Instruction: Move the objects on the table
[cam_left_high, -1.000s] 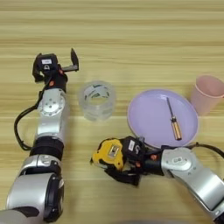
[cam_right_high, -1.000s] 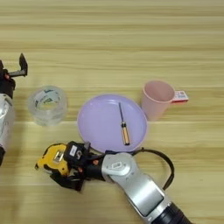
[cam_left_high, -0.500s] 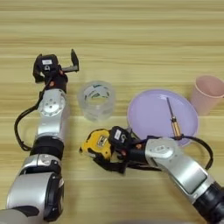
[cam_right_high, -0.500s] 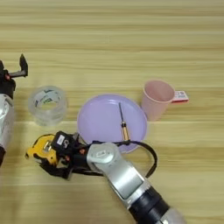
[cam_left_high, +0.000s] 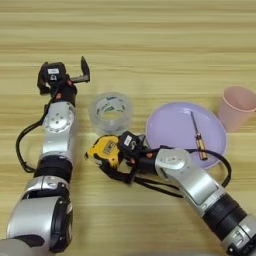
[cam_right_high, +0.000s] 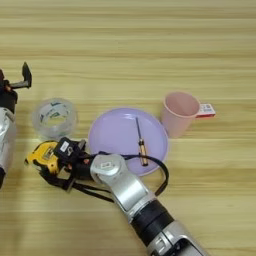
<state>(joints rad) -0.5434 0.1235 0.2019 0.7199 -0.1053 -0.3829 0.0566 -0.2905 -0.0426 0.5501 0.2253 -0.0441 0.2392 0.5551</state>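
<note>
A yellow-and-black tape measure lies on the wooden table, just below a wide roll of clear tape. My right gripper reaches in from the lower right and is opening at the tape measure's right side. A black strap trails under it. Further up on the left, my left gripper rests above and left of the roll, open and holding nothing.
A purple plate with a small screwdriver on it sits to the right of the tape measure. Beyond the plate stands a pink cup, with a small red-and-white item beside it.
My right gripper has carried the tape measure left and a little up, from beside the plate's lower edge to just under the tape roll. The left arm has not moved.
</note>
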